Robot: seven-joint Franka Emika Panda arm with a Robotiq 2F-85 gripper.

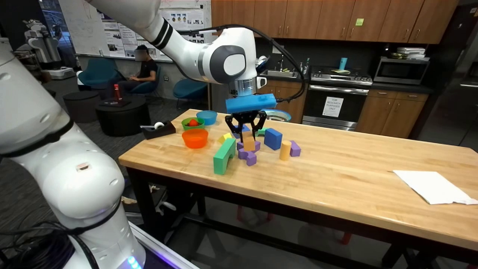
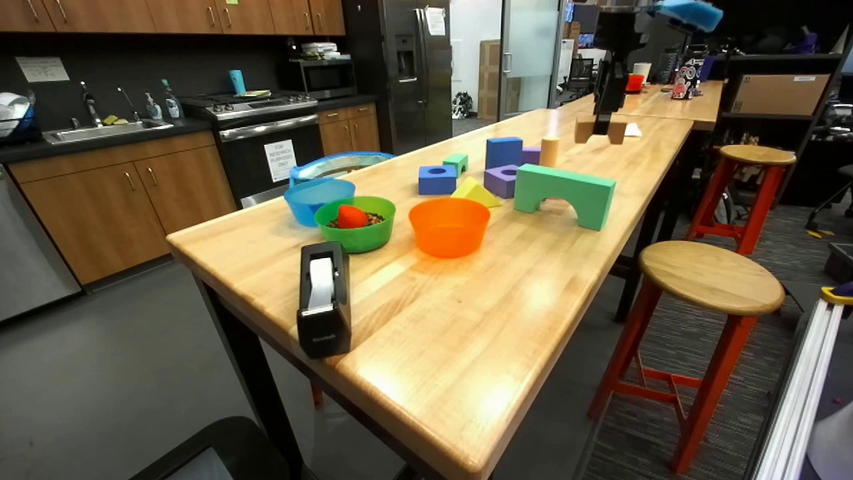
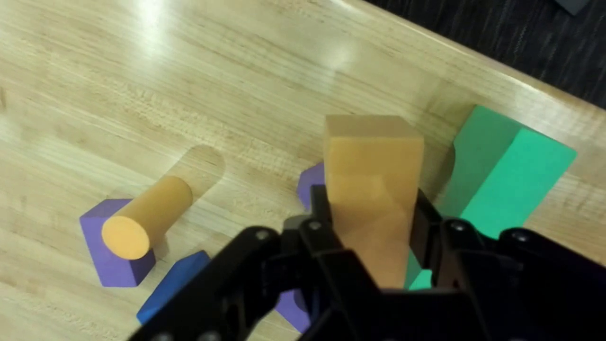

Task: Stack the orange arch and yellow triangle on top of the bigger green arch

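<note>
In both exterior views three bowls are seen grouped on the wooden table (image 2: 406,327). In the green bowl (image 2: 363,239), left of centre in an exterior view, a rounded red-orange item (image 2: 351,217) is bedded among small dark bits (image 2: 375,218); what these are cannot be told. The blue bowl (image 2: 318,200) is set just behind it, toward the upper left, and partly covered from sight by it; whether the two touch cannot be made out. The orange bowl (image 2: 450,230) is placed near the middle of the frame, apart from the green one. A roll of white tape (image 2: 321,283) is seated in the black tape dispenser (image 2: 324,337), lower left of centre. In an exterior view the arm (image 1: 190,54) is extended from the left edge across the upper left and bent at the wrist near top centre, so that the gripper (image 1: 248,139) is pointed downward at mid-frame. The orange arch (image 1: 249,144) is pinched by it and held clear of the tabletop, with a purple block (image 1: 251,160) seen directly below in the frame; in the wrist view the arch is clasped from left and right, and in an exterior view its opening is shown facing down (image 2: 584,131). The bigger green arch (image 2: 566,185), right of centre, is stood on its two legs, with its top left bare. The yellow triangle (image 2: 474,193) is rested on the table just behind the orange bowl, to the left of the green arch.
</note>
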